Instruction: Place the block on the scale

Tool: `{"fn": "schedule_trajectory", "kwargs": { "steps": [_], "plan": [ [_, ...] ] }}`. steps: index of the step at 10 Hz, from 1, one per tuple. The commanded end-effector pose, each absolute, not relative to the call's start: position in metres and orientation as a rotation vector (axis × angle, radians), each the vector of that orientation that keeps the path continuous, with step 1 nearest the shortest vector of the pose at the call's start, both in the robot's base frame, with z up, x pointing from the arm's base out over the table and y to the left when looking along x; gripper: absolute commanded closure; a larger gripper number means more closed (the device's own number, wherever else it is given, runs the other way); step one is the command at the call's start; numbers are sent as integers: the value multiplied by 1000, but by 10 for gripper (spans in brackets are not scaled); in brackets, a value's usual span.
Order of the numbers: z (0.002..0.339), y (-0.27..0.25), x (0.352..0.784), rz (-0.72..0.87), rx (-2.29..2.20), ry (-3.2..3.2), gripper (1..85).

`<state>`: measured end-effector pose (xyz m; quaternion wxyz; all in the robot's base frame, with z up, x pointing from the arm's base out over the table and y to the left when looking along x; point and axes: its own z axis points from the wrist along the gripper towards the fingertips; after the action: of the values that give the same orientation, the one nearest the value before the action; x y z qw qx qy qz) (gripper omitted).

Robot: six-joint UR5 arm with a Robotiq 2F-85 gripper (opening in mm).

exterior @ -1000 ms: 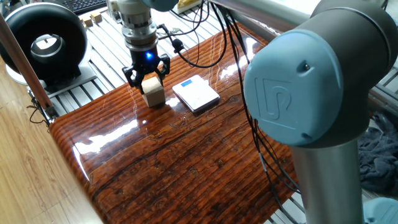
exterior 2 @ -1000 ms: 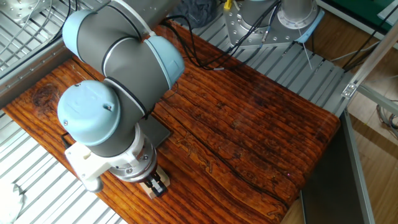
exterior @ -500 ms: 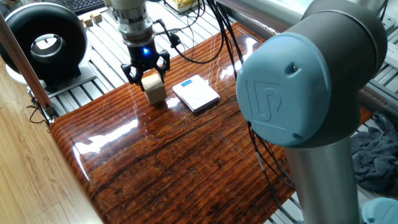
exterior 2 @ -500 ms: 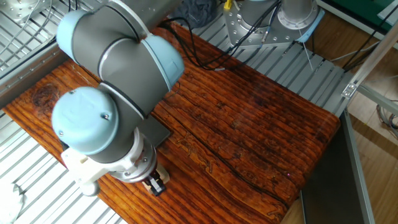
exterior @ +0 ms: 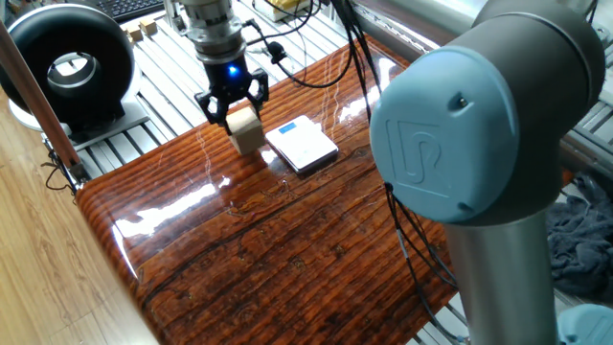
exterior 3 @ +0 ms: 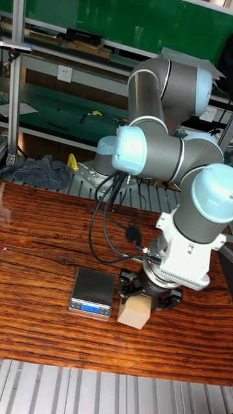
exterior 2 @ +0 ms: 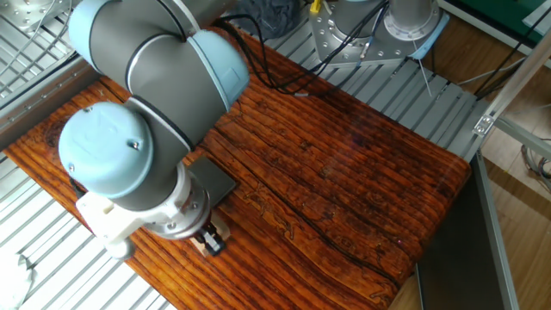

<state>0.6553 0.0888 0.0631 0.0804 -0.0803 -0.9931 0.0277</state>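
Note:
The block (exterior: 246, 131), a light tan wooden cube, sits between the black fingers of my gripper (exterior: 237, 113), which is shut on it. It hangs slightly tilted, low over the glossy wooden table (exterior: 287, 249), just left of the scale (exterior: 303, 144). In the tall fixed view the block (exterior 3: 134, 312) is under the gripper (exterior 3: 146, 299), right beside the scale (exterior 3: 91, 290) with its blue mark toward the front. From the other fixed view the arm hides most of it; only the gripper (exterior 2: 208, 242) and a sliver of the block (exterior 2: 221, 231) show.
A black round device (exterior: 67, 62) stands on the slatted metal bench at the left. A keyboard (exterior: 134, 8) and tiny wooden pieces (exterior: 144, 29) lie behind it. Black cables (exterior: 306, 91) trail over the table's far side. The arm's big elbow (exterior: 479, 125) fills the right foreground.
The gripper has carried the block up and to the right, closer to the scale. The scale has not moved.

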Motion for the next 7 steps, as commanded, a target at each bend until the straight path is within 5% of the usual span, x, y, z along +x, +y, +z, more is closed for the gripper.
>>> {"fn": "schedule_trajectory", "kwargs": {
  "steps": [1,7],
  "plan": [
    [68,76,643,97,-93,-2984,847],
    [64,72,631,104,-41,-2987,847]
  ]
}}
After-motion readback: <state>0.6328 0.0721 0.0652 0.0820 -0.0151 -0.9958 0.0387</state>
